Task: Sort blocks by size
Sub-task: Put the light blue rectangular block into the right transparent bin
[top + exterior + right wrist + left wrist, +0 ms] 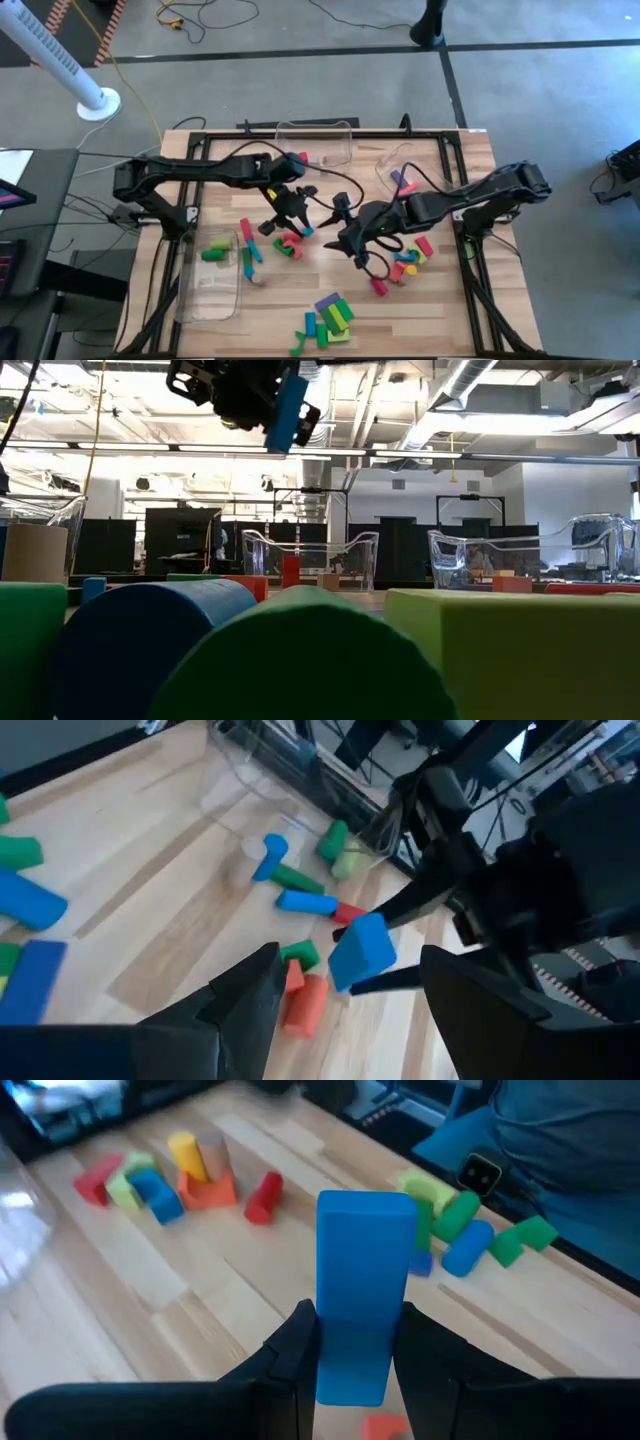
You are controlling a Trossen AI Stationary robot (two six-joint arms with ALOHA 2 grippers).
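Note:
My left gripper (296, 222) is over the table's middle, shut on a blue bar block (365, 1270); the bar also shows high up in the low view (288, 410) and in the right wrist view (360, 952). My right gripper (350, 1010) is open and empty just right of it (352, 248). Loose blocks lie on the table in groups: red, green and pink ones (289, 245) under the left gripper, a group (410, 260) at the right, and green, blue and purple ones (330, 318) near the front edge. My left gripper pinches the blue bar between its two fingers (300, 1350), on the two long sides around the middle. The bar runs across the fingers and sticks out on either side of them. It is lifted clear of the table, tilted a little from upright in the low view.
A clear bin (210, 275) at the left holds a green block (214, 252). Two more clear bins stand at the far edge (315, 140) and the far right (400, 165). Cables trail between the arms. Bare wood lies at the near left (270, 310).

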